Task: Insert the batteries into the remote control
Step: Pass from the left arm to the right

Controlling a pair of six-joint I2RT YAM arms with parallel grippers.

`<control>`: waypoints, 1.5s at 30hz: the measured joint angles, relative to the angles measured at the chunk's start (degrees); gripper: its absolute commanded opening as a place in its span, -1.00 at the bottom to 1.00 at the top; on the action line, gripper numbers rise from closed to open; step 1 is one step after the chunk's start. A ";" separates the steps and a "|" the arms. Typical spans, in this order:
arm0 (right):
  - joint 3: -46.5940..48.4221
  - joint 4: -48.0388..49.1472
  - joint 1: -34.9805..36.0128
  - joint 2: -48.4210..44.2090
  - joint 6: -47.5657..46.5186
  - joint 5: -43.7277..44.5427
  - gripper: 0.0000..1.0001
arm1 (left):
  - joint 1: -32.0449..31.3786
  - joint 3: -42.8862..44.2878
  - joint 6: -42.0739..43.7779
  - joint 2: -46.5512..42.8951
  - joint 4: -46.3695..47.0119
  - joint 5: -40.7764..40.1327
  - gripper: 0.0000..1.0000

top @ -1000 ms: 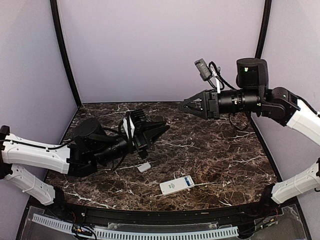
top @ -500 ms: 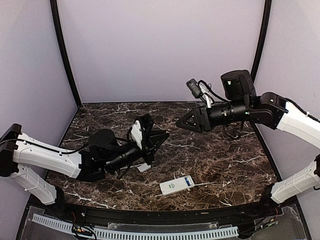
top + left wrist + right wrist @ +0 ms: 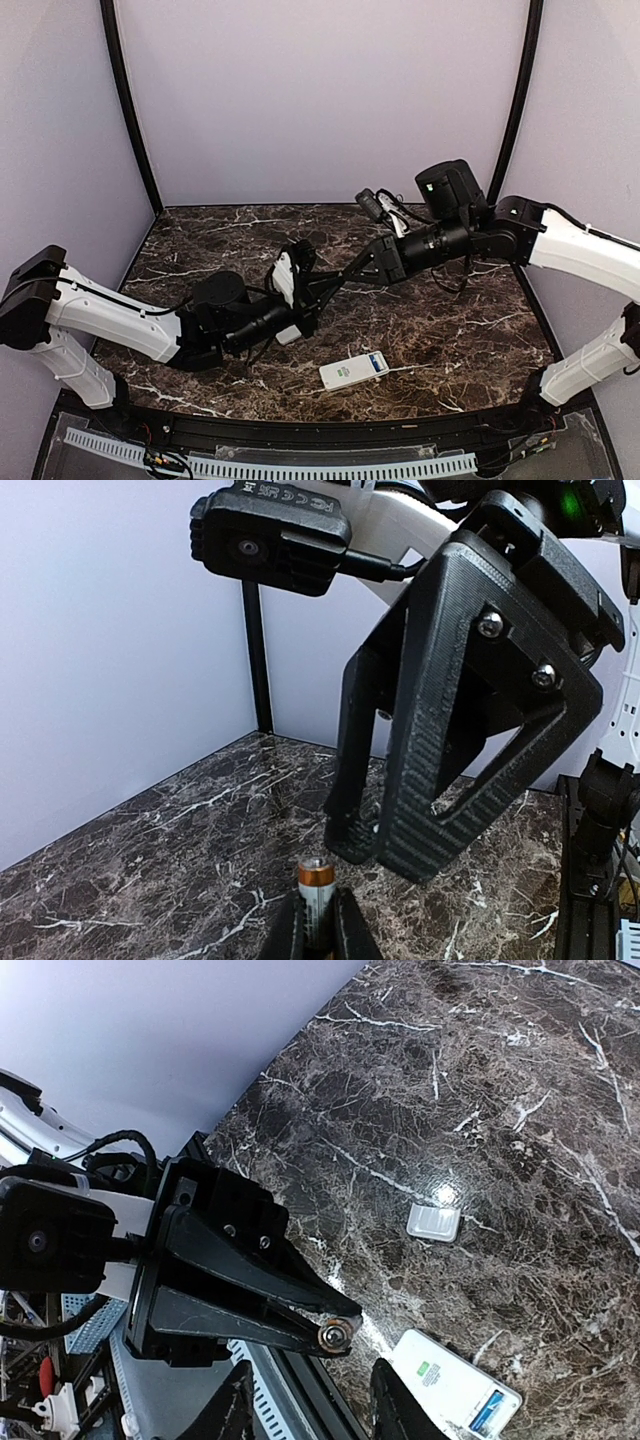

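Observation:
My left gripper (image 3: 317, 920) is shut on a battery (image 3: 316, 882), a silver cylinder with a copper-coloured top, and holds it up off the table. In the right wrist view the battery's end (image 3: 332, 1334) pokes out of the left gripper (image 3: 342, 1318). My right gripper (image 3: 315, 1415) is open, its fingertips (image 3: 352, 842) just beyond the battery's top, apart from it. In the top view the left gripper (image 3: 322, 295) and right gripper (image 3: 347, 279) meet tip to tip at mid-table. The white remote control (image 3: 354, 370) lies face up near the front edge and also shows in the right wrist view (image 3: 455, 1392). No second battery shows.
A small loose white cover piece (image 3: 288, 335) lies on the dark marble table (image 3: 450, 320) under the left arm, left of the remote; it also shows in the right wrist view (image 3: 433, 1222). Pale walls close the back and sides. A black rail runs along the front edge.
The right gripper has come down and to the left to meet the left gripper. The left arm has come down, still holding the battery.

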 measured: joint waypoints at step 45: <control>0.50 4.44 -0.98 4.11 4.15 0.61 -0.69 | 0.00 -0.50 -0.94 -0.02 0.44 -0.70 -1.00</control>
